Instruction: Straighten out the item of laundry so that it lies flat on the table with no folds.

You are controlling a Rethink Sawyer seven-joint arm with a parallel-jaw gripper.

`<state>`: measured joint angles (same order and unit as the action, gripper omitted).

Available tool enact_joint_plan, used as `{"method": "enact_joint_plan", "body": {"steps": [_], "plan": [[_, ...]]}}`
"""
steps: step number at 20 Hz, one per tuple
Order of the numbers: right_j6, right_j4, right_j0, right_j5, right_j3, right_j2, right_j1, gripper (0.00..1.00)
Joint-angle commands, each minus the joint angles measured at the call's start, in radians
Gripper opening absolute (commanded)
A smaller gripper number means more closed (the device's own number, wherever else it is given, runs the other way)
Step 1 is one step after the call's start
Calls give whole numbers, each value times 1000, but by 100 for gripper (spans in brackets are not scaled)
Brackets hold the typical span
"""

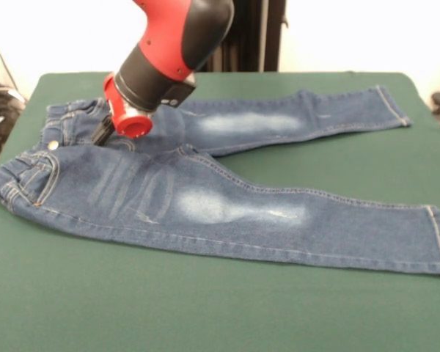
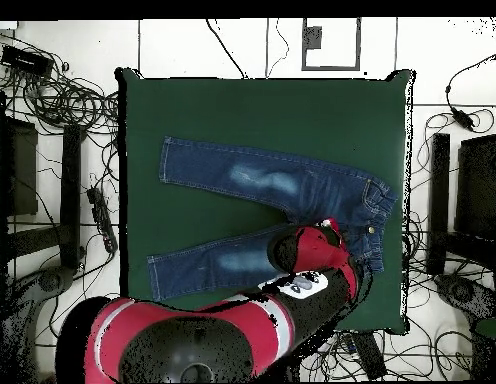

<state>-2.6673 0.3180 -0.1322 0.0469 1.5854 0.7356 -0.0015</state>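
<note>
On the green table (image 1: 73,293) the jeans (image 1: 227,209) lie spread front side up, both legs extended and splayed apart in a shallow V. Front view: waistband at picture left, hems at picture right; near leg runs across the middle of the cloth, far leg angles toward the far right corner. Faded whitish patches visible on both thighs. Brass button (image 1: 53,145) shows at the waist. Waistband area looks bunched and slightly rumpled; legs mostly flat, minor creasing at the crotch.

My arm (image 1: 180,37) comes down from the top edge, red and black, wrist tilted. My gripper (image 1: 103,132) sits low over the waist/crotch region, just beside the button, at or very near the denim. Contact not confirmed. Fingers mostly hidden behind the red wrist collar in the front view and under the arm in the overhead view, so I cannot tell whether the claw is released or clenched.

Overhead view: jeans (image 2: 272,215) occupy the table's (image 2: 252,110) middle.
</note>
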Motion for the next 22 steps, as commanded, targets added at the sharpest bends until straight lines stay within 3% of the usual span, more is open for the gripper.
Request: {"method": "enact_joint_plan", "body": {"steps": [1, 22], "plan": [[-205, 154, -72, 155, -108, 23, 136, 0], [-179, 283, -77, 109, -146, 77, 245, 0]]}}
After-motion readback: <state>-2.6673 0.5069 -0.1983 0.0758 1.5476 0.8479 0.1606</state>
